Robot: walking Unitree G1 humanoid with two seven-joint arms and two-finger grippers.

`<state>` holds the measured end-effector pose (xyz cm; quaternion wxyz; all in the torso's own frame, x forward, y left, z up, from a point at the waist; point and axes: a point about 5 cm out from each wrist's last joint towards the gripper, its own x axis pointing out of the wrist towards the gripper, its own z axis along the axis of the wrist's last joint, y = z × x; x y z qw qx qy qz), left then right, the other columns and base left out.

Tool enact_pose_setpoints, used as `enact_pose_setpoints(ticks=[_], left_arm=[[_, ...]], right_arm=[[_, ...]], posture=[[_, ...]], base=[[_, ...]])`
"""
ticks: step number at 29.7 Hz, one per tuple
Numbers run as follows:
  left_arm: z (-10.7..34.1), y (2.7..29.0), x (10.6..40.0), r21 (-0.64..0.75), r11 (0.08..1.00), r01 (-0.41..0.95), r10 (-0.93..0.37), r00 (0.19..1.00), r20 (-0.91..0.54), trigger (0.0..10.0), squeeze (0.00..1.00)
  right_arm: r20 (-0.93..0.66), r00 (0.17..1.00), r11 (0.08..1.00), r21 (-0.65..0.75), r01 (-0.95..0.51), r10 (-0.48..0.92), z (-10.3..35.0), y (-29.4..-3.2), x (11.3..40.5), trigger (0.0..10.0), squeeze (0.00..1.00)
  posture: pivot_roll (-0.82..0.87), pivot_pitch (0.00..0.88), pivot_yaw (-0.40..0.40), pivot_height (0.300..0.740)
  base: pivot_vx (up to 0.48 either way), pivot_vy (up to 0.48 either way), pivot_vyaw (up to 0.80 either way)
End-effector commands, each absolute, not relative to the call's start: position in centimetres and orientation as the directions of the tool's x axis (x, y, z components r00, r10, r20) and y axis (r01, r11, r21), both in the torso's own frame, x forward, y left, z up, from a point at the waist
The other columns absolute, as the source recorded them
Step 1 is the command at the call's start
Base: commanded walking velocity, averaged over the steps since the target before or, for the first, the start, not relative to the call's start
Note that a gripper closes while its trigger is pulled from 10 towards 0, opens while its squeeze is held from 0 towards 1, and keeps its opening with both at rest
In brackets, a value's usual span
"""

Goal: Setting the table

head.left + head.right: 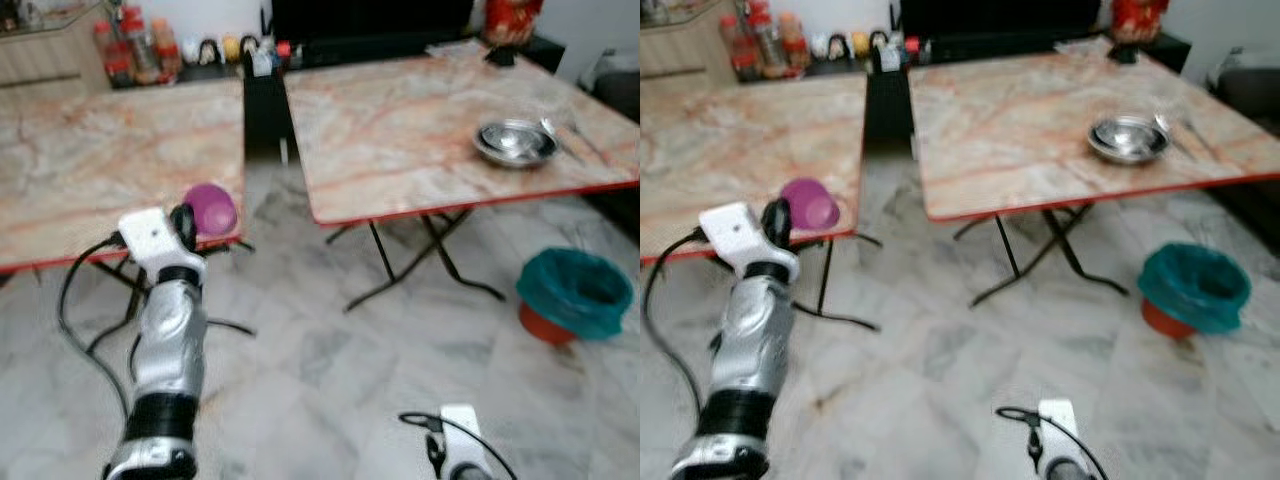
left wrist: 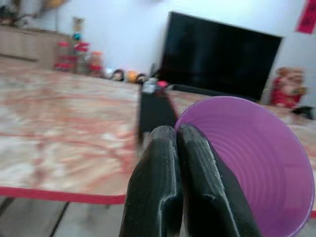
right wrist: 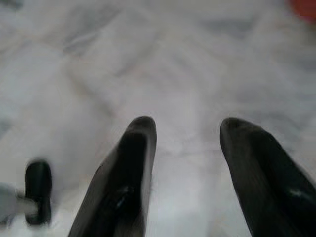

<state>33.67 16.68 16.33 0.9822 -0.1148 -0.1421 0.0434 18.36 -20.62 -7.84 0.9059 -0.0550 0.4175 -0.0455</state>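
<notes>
My left gripper [image 1: 186,222] is raised in front of me, shut on the rim of a purple plastic cup [image 1: 211,208]. The cup [image 2: 247,163] shows large in the left wrist view, its mouth open toward the camera, with both black fingers [image 2: 163,187] pinched on its rim. The cup hangs over the near edge of the left marble-top table [image 1: 90,160]. On the right marble-top table [image 1: 400,120] lies a steel bowl [image 1: 515,142] with a spoon beside it. My right gripper [image 3: 187,148] hangs low over the floor, open and empty.
A gap with a dark stand [image 1: 265,110] separates the two folding tables. Bottles and jars [image 1: 140,50] line the far wall beside a black TV [image 2: 222,54]. A teal-lined bin [image 1: 574,294] stands on the marble floor at the right.
</notes>
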Motion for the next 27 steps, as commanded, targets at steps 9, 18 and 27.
enact_pose_setpoints(ticks=[9,18,27], left_arm=[[17.04,17.88,33.62,-0.229,0.97,-0.081,0.147,0.945,0.293,10.0,0.0],[17.15,17.93,33.61,-0.228,0.97,-0.082,0.148,0.944,0.293,10.0,0.0],[17.23,17.95,33.68,-0.229,0.97,-0.08,0.147,0.944,0.295,10.0,0.0]], right_arm=[[-0.751,0.652,0.993,-0.109,0.035,-0.105,-7.91,-19.45,18.61,10.0,0.0],[-0.749,0.655,0.993,-0.118,0.02,-0.102,-7.91,-19.25,18.65,10.0,0.0],[-0.746,0.657,0.993,-0.109,0.04,-0.108,-7.88,-19.27,18.69,10.0,0.0]], posture=[[0.03,0.026,0.043,0.74],[0.03,0.038,0.045,0.74],[0.03,0.04,0.045,0.74]], base=[[0.48,0.0,0.0],[0.48,0.0,0.0],[0.48,0.0,0.18]])
